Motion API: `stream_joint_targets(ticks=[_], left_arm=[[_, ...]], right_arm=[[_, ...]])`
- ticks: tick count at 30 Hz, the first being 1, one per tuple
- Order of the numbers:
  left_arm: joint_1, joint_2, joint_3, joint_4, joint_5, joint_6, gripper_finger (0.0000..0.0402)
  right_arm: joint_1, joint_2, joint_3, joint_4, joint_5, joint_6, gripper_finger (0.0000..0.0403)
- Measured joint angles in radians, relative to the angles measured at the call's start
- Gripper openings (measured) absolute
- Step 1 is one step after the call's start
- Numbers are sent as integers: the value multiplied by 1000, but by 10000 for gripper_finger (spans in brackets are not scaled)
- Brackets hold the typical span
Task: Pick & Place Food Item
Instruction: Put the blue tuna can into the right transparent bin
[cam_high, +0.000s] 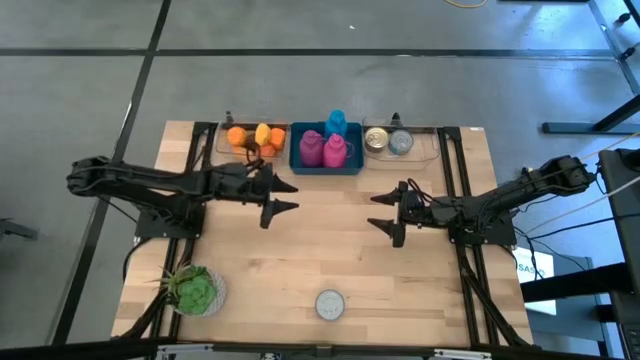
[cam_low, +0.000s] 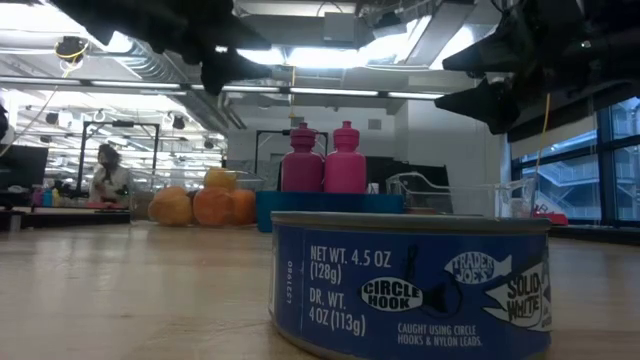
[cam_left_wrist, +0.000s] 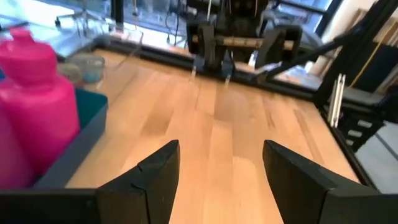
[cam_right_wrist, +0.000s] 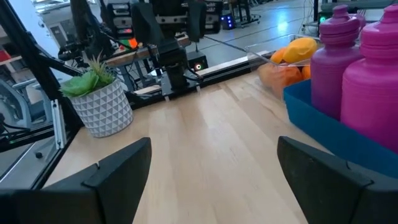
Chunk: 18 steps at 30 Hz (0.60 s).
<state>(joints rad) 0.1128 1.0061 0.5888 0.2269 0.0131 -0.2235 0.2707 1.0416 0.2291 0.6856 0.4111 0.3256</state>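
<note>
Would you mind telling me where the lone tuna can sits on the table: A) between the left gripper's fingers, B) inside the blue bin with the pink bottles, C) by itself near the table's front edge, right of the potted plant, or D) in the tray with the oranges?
C: the high view shows the tuna can alone on the bare wood near the front edge, right of the potted plant, apart from both grippers.
</note>
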Motion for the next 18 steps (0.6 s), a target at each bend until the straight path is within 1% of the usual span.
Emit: stream_joint_targets(ticks=[4,7,10,12,16,18], left_arm=[[-1,61,0,42,0,0,219],[-1,106,0,77,9,-43,217],[-1,135,0,134,50,-65,216],[-6,145,0,187,90,-51,218],[-34,110,0,272,133,35,218],[-46,57,0,262,136,62,216]], right_arm=[[0,0,0,-5,-11,0,345],[0,0,0,-5,-11,0,345],[0,0,0,3,0,2,345],[0,0,0,17,20,31,345],[2,0,0,26,16,38,345],[3,0,0,25,16,37,345]])
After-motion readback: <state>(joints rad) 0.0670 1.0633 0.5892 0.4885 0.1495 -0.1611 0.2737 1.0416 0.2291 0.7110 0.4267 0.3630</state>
